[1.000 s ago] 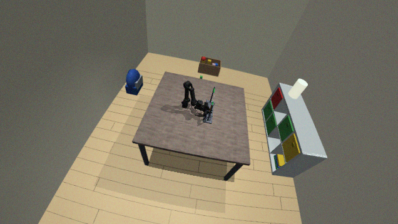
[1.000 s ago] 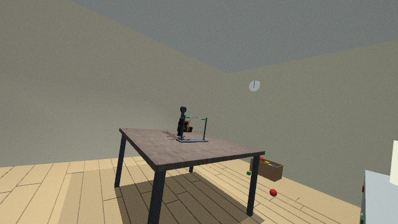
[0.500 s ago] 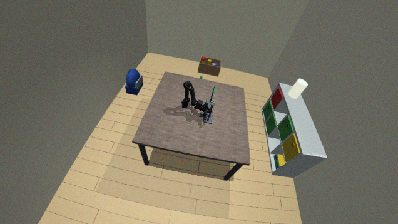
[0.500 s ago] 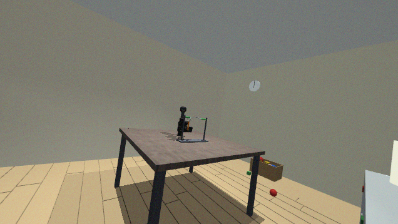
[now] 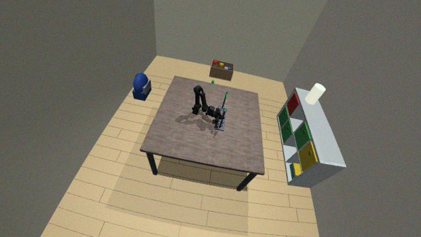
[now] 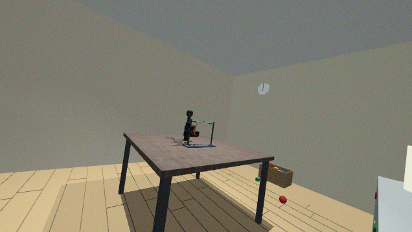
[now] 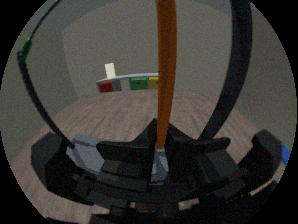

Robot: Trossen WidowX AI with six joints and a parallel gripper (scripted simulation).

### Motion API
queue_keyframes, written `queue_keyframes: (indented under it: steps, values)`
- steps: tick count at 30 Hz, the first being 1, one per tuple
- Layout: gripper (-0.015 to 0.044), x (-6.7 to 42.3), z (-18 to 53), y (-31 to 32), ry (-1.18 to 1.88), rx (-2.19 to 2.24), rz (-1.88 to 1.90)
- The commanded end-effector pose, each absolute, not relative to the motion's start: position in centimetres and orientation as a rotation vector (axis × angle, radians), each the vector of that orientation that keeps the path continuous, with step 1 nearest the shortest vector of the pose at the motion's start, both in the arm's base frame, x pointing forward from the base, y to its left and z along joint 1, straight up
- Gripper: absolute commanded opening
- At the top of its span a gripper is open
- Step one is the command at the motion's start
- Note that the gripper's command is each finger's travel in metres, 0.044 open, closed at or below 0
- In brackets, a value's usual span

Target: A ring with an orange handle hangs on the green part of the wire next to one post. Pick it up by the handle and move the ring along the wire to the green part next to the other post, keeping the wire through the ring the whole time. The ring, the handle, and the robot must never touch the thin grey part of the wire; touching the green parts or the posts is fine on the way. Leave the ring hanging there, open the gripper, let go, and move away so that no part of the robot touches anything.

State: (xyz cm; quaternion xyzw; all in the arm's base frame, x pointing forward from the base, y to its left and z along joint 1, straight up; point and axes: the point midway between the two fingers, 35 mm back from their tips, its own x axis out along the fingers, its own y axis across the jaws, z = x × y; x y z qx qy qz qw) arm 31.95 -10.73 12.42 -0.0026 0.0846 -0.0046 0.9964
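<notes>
The desk (image 5: 185,145), dark wood on black legs, stands on a plank floor and serves as the landmark here. To its right in the top view is a pale shelf unit (image 5: 326,132) with cube compartments: one holds a red bin (image 5: 293,103), three hold green bins (image 5: 302,135), one a yellow bin (image 5: 308,155), and the lowest open compartment holds a few flat things, yellow and green, stacked on edge; a white cylinder (image 5: 314,93) stands on the unit's top. Beyond the desk's far edge a brown open box (image 5: 221,70) sits on the floor with small coloured balls in it, red, yellow, pink and blue; a tiny green cube (image 5: 212,81) lies between the box and the desk. Off the desk's far-left corner sits a blue rounded thing (image 5: 140,86). Near the desk's middle the black arm (image 5: 201,100) bends down to a grey base plate (image 6: 207,145) carrying two thin dark posts (image 6: 212,133) joined by a wire (image 6: 203,122) with green ends. The gripper (image 7: 160,156) has its jaws closed narrowly on the lower end of the orange handle (image 7: 165,63), which rises straight up in the wrist view; the ring itself is too small to make out, at the post nearest the arm.
</notes>
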Motion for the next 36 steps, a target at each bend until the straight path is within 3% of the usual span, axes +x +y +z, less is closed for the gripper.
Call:
queue_keyframes:
  steps: [1, 36]
  values:
    - [-0.015, 32.03, 13.43, -10.87, 0.16, -0.014, -0.008]
    - [-0.015, 32.02, 14.17, -10.35, 0.162, -0.013, -0.008]
